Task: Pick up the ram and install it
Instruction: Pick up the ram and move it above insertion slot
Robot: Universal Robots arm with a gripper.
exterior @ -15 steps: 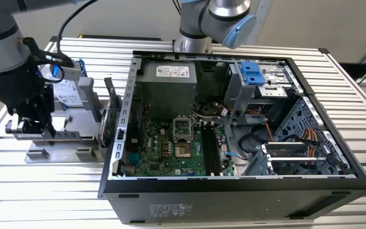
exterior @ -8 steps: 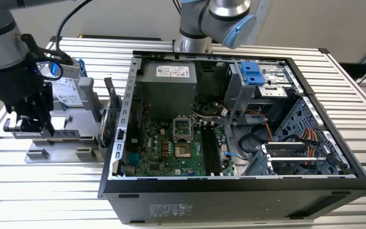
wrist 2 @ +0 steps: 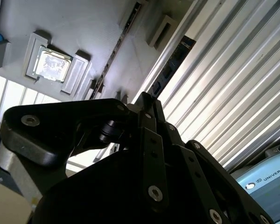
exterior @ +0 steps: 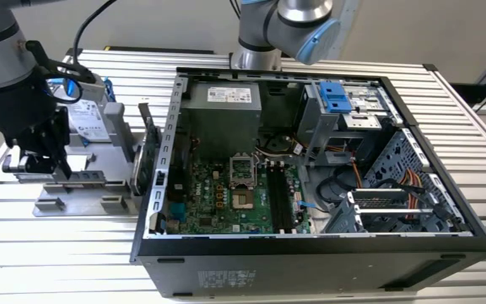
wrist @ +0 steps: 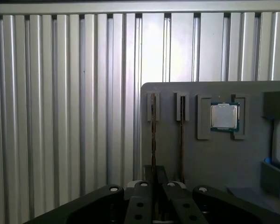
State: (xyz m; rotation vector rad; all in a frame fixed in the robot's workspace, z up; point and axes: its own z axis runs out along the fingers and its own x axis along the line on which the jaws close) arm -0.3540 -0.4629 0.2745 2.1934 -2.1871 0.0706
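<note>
The ram [wrist: 152,126] is seen edge-on, upright in the gripper, lifted clear of a grey holder [wrist: 214,158] at lower right in the first wrist view. Its near end is hidden between the gripper [wrist: 157,173] fingers, which appear closed on it. A second stick [wrist: 182,130] and a processor [wrist: 223,115] are seated in the holder. In the exterior view the gripper [exterior: 36,166] is at far left, apart from the open computer case [exterior: 311,253].

A robotics lab: slatted aluminium table [exterior: 57,253], opened computer case [exterior: 311,269], grey parts fixture [exterior: 78,201]

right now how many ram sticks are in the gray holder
1, on edge in the gray holder, beside the processor; the other ram stick is held above the holder by the gripper. More may be hidden.
</note>
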